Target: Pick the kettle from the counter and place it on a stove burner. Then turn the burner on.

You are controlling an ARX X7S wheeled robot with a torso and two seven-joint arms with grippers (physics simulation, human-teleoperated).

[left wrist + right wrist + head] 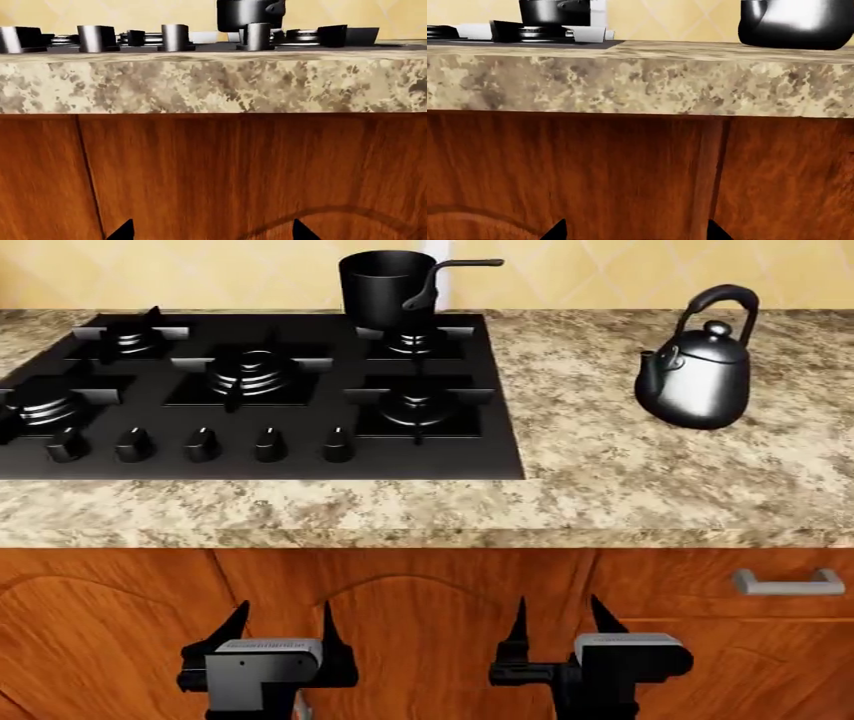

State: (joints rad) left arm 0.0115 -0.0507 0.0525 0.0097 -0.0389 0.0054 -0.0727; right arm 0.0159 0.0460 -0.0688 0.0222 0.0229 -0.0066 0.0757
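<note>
Kettle [697, 375] upright on granite counter [641, 480], right of black cooktop [441, 455] bearing saucepan [387, 288], wooden cabinets [427, 610] beneath; left gripper [280, 625] and right gripper [558, 620] spread empty below edge; only head view shows drawer handle [787, 583].

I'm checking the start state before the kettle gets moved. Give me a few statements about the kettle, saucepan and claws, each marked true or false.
1. The kettle stands on the counter, right of the cooktop. True.
2. The saucepan sits on the front right burner. False: it is on the back right one; the front right stove burner is bare.
3. The right claw is shut on the kettle's handle. False: it is open, below the counter edge.
4. The left claw is open, in front of the cabinet doors. True.
5. The kettle lies on its side. False: it stands upright.
</note>
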